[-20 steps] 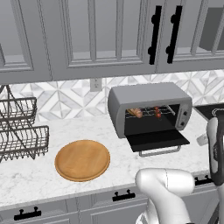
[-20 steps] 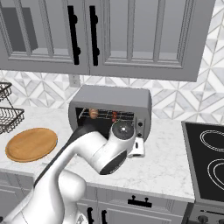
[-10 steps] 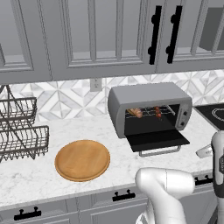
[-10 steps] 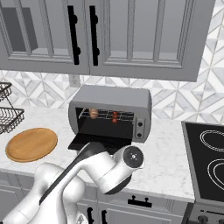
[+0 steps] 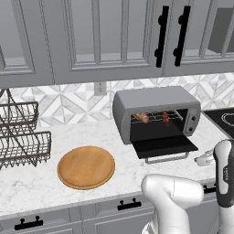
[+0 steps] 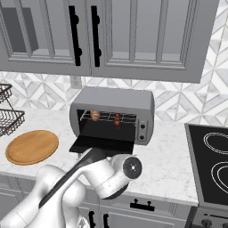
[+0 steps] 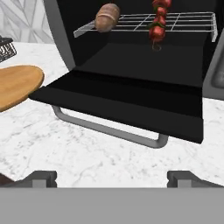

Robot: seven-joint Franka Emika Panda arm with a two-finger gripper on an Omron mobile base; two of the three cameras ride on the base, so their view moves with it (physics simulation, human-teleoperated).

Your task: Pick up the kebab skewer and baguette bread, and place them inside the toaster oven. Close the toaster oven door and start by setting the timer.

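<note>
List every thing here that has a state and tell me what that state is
toaster oven door: open, folded down flat.
baguette bread: on the oven rack, left side.
kebab skewer: on the rack, right of the bread.
gripper: open, empty, low before the door.
wooden board: bare.

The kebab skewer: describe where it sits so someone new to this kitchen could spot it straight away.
Find the grey toaster oven on the marble counter, its black door folded down flat. Inside, on the wire rack, the kebab skewer lies toward the knob side. It is a thin stick strung with red-brown chunks, unlike the smooth golden-brown baguette bread at the rack's other end.
</note>
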